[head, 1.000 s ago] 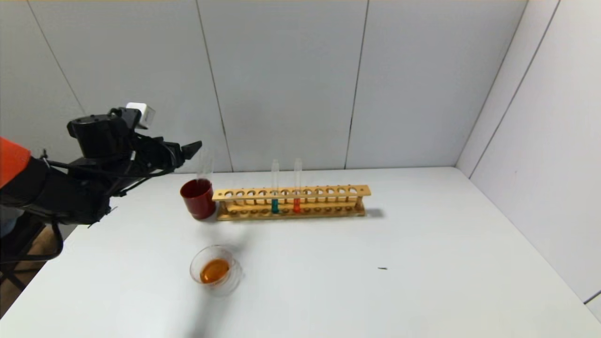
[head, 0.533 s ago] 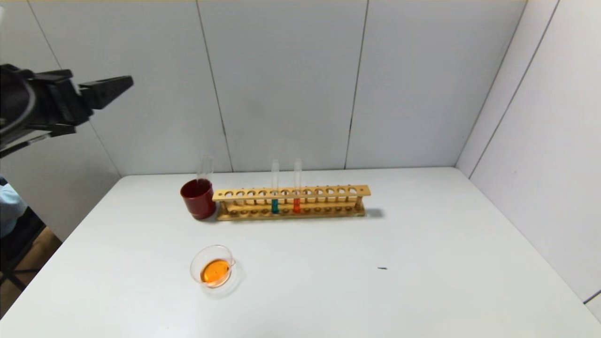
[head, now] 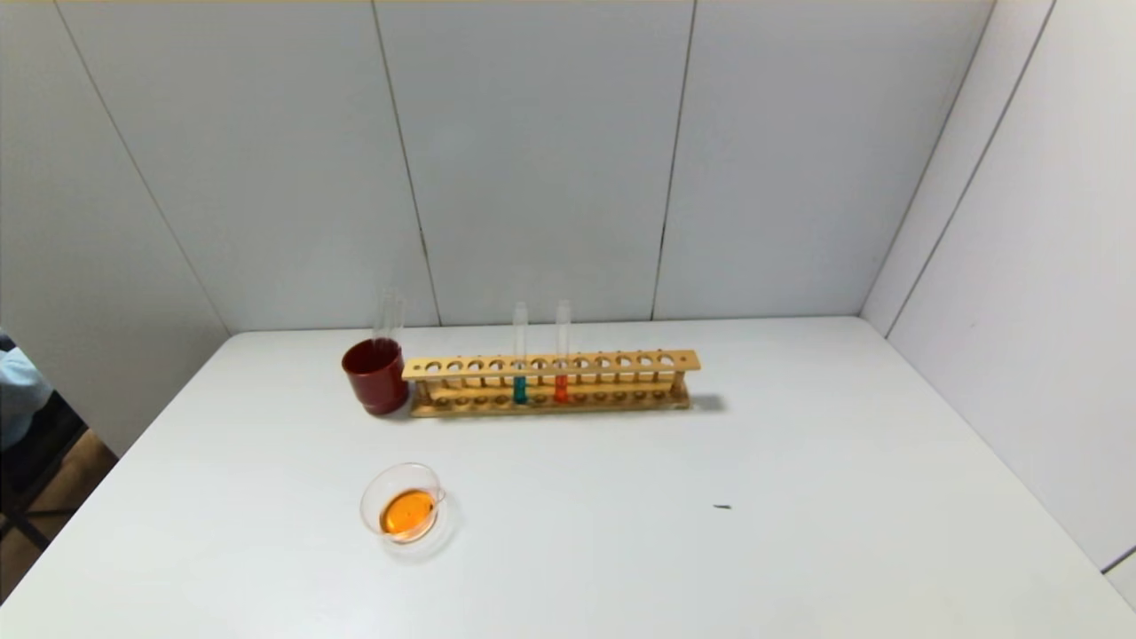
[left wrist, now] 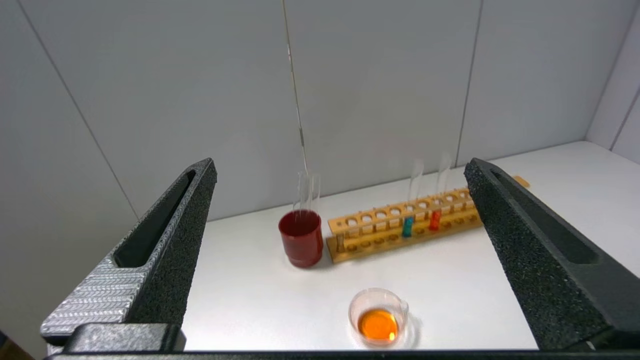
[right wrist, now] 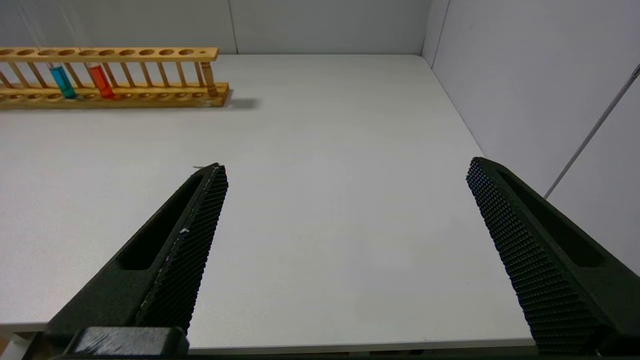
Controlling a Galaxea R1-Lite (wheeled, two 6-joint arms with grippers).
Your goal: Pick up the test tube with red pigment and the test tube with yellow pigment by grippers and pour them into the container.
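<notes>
The clear glass container (head: 404,508) holds orange liquid and sits on the table's front left; it also shows in the left wrist view (left wrist: 378,316). A red-pigment test tube (head: 561,353) stands in the wooden rack (head: 621,362), next to a teal tube (head: 519,355). No yellow-pigment tube shows. Clear empty tubes (head: 388,315) stand in the dark red cup (head: 375,376). My left gripper (left wrist: 340,170) is open and empty, high and back at the table's left. My right gripper (right wrist: 345,167) is open and empty above the table's near right edge. Neither shows in the head view.
White walls close the table's back and right sides. A small dark speck (head: 723,507) lies on the table right of centre. The rack also shows in the right wrist view (right wrist: 150,52). A chair (head: 27,444) stands off the table's left.
My left arm has lifted up and back to the left, leaving the head view. The container, cup and rack have not moved.
</notes>
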